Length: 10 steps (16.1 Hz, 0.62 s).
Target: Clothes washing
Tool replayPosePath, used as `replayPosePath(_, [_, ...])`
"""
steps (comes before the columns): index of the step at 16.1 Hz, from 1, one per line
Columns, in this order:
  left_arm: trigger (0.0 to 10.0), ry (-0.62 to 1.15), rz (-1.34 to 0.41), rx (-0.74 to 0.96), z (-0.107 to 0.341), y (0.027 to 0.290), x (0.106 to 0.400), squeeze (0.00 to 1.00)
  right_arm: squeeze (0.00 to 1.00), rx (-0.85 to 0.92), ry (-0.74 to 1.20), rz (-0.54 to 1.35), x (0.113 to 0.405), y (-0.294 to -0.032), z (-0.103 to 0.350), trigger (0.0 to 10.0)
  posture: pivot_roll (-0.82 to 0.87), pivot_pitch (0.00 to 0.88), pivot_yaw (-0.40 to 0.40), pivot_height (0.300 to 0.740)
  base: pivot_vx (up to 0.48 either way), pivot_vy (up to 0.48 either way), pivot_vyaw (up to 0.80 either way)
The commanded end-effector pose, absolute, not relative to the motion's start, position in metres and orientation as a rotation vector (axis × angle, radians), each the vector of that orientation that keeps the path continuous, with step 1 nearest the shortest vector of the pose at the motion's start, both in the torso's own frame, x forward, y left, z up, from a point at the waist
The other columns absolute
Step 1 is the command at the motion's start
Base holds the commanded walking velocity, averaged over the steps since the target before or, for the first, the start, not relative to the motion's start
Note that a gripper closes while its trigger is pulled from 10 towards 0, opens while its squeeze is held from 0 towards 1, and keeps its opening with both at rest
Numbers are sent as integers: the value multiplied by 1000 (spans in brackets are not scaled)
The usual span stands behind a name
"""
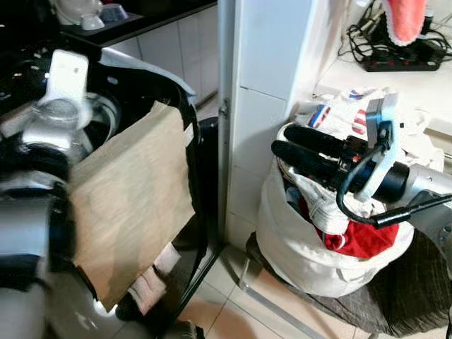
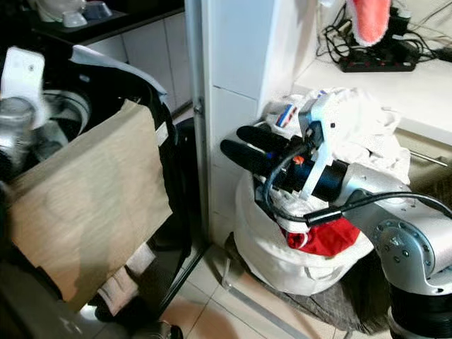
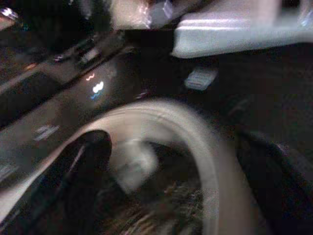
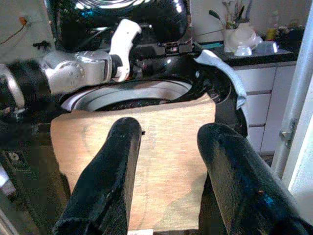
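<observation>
- The left arm (image 1: 32, 233) is closest, big and blurry. It reaches over the washer (image 1: 141, 78). I cannot tell if the left hand is spread or pressed together.
- The left wrist view is dark and blurry. It looks down at the drum rim (image 3: 195, 132) with some cloth inside.
- A brown cardboard sheet (image 1: 131, 198) leans on the front of the washer.
- The right hand (image 1: 282, 145) is held over the white basket (image 1: 296, 247). Its two black fingers (image 4: 105, 181) are spread apart and hold nothing.
- The clothes are in the basket: a red piece (image 1: 360, 240) and white pieces (image 1: 339, 113) piled on top.
- Past the basket is the counter (image 1: 395, 85) with a black power strip (image 1: 402, 60).
- What could go wrong: the right hand may grab only a thin bit of cloth, and it could slip and drop on the floor (image 1: 226, 311). A long piece could also catch on the cardboard or the basket rim on the way to the washer.
</observation>
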<state>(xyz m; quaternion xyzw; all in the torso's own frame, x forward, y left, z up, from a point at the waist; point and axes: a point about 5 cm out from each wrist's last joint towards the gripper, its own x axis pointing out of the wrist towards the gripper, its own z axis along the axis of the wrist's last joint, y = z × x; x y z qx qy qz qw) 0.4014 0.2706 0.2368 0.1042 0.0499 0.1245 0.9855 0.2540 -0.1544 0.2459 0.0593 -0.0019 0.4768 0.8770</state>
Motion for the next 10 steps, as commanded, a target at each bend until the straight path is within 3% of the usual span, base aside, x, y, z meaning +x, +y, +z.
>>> replayPosePath(1, [10000, -104, 171, 65, 261, 254, 402, 0, 0, 118, -46, 954, 254, -156, 253, 10000, -34, 0, 51, 740, 0, 0, 0])
replayPosePath(3, [10000, -297, -4, -125, 262, 223, 378, 0, 0, 144, -96, 842, 260, -158, 257, 10000, -25, 0, 43, 740, 0, 0, 0])
replayPosePath(6, [10000, -328, -115, -126, 240, 209, 341, 0, 0, 60, -128, 637, 267, -163, 257, 10000, -29, 0, 58, 740, 0, 0, 0])
replayPosePath(7, [10000, -326, -143, -108, 234, 207, 322, 0, 0, 23, -129, 509, 270, -170, 254, 10000, -26, 0, 64, 740, 0, 0, 0])
replayPosePath(10, [10000, -134, -118, -62, 217, 203, 294, 0, 0, -4, -112, 374, 266, -182, 244, 10000, -29, 0, 73, 740, 0, 0, 0])
